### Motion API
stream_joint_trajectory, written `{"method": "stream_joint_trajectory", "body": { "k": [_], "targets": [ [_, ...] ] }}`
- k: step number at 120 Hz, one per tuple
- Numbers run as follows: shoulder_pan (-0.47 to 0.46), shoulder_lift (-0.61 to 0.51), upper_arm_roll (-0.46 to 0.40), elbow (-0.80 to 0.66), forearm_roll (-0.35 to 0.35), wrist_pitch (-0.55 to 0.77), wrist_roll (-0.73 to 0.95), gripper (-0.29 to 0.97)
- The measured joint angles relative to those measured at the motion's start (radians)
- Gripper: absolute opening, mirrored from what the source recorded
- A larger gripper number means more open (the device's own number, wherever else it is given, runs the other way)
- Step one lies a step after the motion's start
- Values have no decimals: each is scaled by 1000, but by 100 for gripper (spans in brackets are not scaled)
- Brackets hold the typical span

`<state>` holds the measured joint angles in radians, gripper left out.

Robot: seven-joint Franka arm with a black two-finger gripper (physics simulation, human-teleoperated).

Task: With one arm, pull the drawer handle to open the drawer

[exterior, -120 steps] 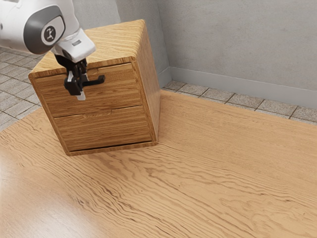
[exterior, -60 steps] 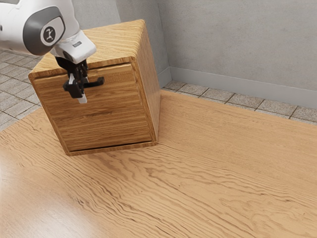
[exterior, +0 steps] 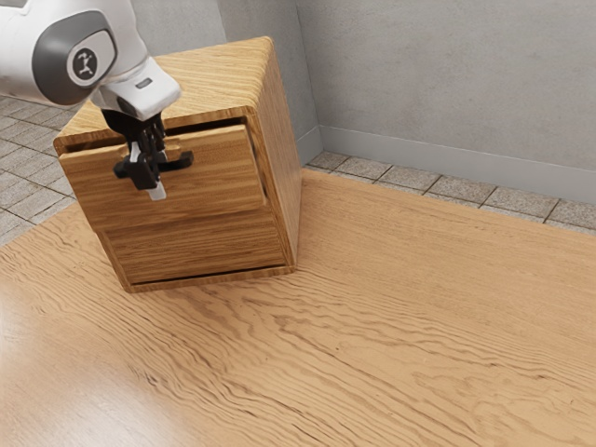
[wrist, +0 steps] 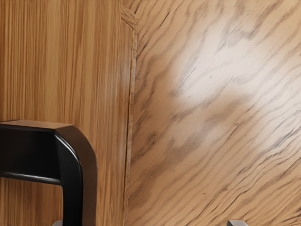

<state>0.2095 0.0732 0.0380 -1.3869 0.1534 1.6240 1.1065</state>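
Gripper (exterior: 146, 168) wide open with one finger hooked behind black drawer handle (exterior: 179, 160), top drawer (exterior: 216, 177) standing partway out of wooden cabinet (exterior: 219, 79), lower drawer (exterior: 200, 244) flush with the cabinet front, cabinet resting on wood-grain worktop (exterior: 391, 326).

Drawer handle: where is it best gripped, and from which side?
Grip the drawer handle on its straight crossbar, tool coming down from above: the bar runs level and stands off the top drawer front, leaving a gap for one finger behind.
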Motion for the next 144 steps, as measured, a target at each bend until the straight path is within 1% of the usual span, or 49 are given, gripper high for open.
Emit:
{"method": "stream_joint_trajectory", "body": {
  "k": [40, 65, 73, 115, 131, 144],
  "targets": [
    [7, -46, -11, -44, -3, 0, -32, 36],
    [29, -73, -41, -73, -2, 0, -53, 37],
    [14, -85, -28, -85, -2, 1, -59, 37],
    [8, -142, -42, -144, -10, 1, -92, 38],
    [9, -168, -54, -170, -16, 3, -104, 36],
    [4, -185, -62, -190, -21, 3, -116, 37]
  ]
}}
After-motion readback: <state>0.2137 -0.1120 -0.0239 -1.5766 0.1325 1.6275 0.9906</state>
